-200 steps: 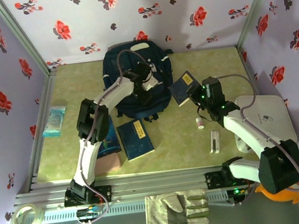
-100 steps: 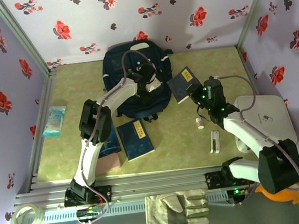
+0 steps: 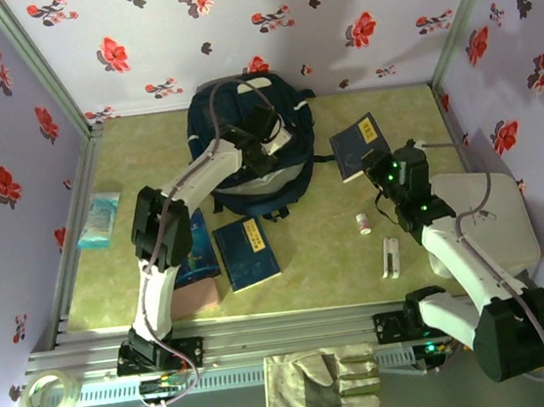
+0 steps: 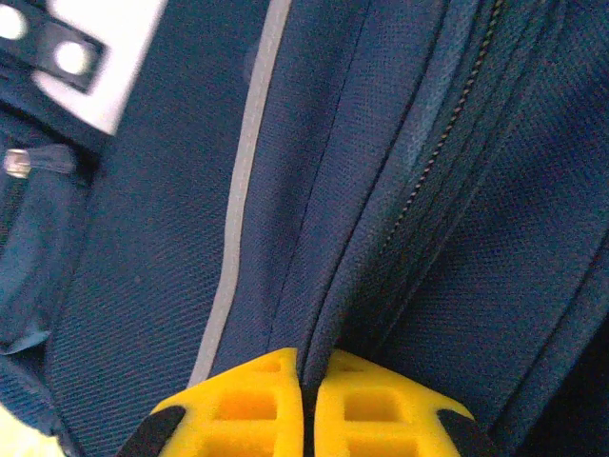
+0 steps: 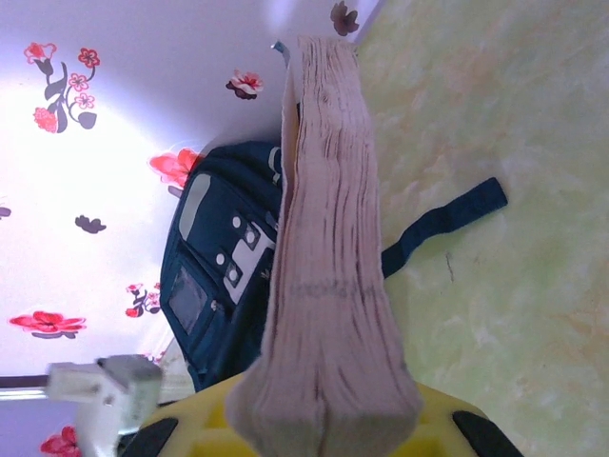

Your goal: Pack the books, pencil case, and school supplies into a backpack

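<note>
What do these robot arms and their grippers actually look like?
The left arm and right arm have white tubular links between black joints, with a thin grey cable alongside each. Green lights dot the right one. The left gripper and right gripper have yellow plastic fingers.

Big navy backpack [image 3: 251, 194] lies flat, grey-white patches facing up. One navy book [image 3: 362, 144] with a yellow label is held off the table just right of it, tilted. The other navy book [image 3: 246, 253] lies flat just in front of the backpack, Little Prince [image 3: 204, 255] front-left, pink pencil case [image 3: 199, 297] further front. White bar [image 3: 389, 257] and tiny tube [image 3: 363, 224] sit front-right, apart.
</note>
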Robot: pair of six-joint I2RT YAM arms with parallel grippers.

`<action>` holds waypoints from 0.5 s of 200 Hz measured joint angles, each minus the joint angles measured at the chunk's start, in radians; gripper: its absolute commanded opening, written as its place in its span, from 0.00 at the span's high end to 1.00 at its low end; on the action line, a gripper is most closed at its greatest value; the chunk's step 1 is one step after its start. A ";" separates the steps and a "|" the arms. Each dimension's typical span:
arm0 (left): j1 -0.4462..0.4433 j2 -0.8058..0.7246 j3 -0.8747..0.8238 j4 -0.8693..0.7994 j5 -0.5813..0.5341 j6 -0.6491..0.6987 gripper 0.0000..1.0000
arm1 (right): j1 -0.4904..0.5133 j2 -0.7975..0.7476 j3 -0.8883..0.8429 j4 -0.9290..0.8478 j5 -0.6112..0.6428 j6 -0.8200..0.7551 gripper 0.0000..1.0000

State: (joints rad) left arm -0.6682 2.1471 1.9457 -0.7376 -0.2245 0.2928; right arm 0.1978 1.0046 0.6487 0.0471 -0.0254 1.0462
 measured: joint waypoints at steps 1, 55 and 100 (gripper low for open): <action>0.000 -0.001 0.000 0.001 0.000 -0.001 1.00 | 0.000 -0.002 -0.001 -0.001 0.000 0.000 0.88; 0.002 -0.067 0.044 0.040 -0.012 -0.096 1.00 | 0.000 -0.051 -0.036 -0.016 -0.065 0.000 0.88; -0.005 -0.126 0.035 0.147 -0.013 -0.155 1.00 | 0.000 0.025 -0.050 0.099 -0.238 0.025 0.88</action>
State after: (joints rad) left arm -0.6727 2.0216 1.9804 -0.5903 -0.2371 0.1375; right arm 0.1982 1.0294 0.5991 0.1459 -0.2634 1.0710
